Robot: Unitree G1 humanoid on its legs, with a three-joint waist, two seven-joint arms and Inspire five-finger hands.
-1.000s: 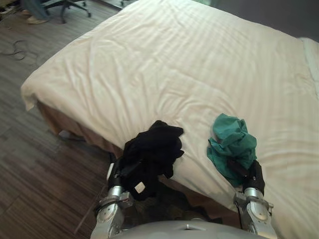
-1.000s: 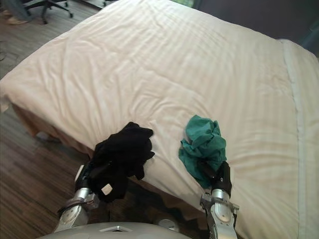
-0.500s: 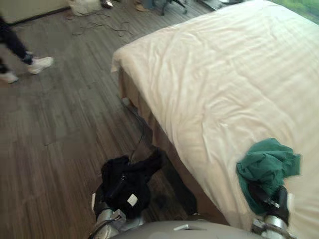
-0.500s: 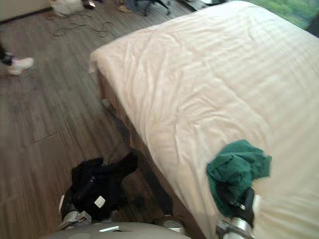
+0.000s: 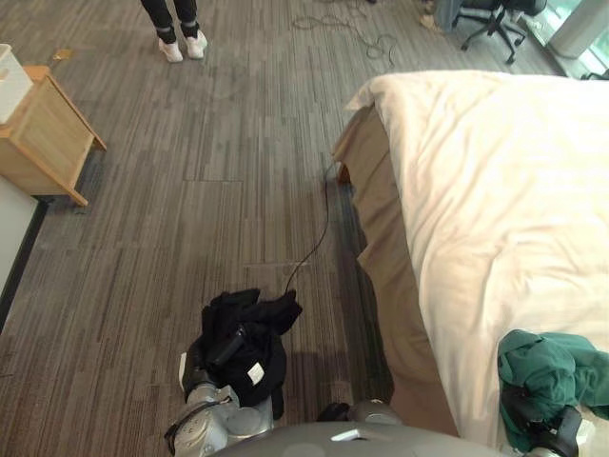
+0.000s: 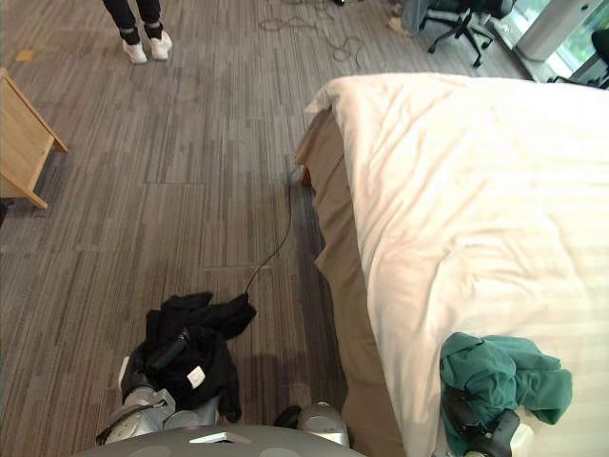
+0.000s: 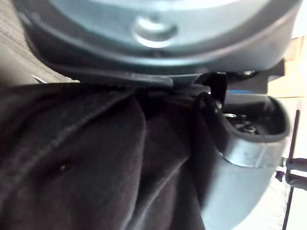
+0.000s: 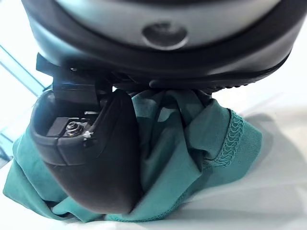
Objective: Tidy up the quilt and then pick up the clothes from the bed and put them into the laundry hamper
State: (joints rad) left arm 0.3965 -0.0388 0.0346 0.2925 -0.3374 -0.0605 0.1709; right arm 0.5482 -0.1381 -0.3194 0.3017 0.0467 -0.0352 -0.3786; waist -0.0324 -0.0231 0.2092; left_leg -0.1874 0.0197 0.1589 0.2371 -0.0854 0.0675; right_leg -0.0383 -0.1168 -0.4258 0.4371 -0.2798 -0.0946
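Grips a black garment [image 5: 259, 324] in the left hand [image 5: 221, 352], fingers curled round the bunched cloth, low over the grey plank floor [image 5: 190, 219] and well apart from the bed. Clamps a green garment [image 5: 557, 367] in the right hand [image 6: 473, 426], thumb pressed into the folds as seen from the right wrist, the bundle riding above the white quilt [image 5: 495, 190] just inside the bed's side edge.

Spread flat and lightly creased across the mattress, with one corner draped over a tan bed skirt [image 5: 381, 248] that drops to the floor along the near side.

At the far left, a low wooden cabinet [image 5: 43, 133] with a white box-shaped thing [image 5: 9, 81] on top, contents impossible to make out.

Leaves a broad stretch of open floor between the bed skirt and the cabinet, running from the black garment up to the room's far end. There, a person's legs [image 5: 176, 29] in dark trousers and white shoes, standing well apart from the bed. Further right, loose cables [image 5: 357, 33] on the planks and an office chair [image 5: 490, 19] just beyond the bed's far corner.
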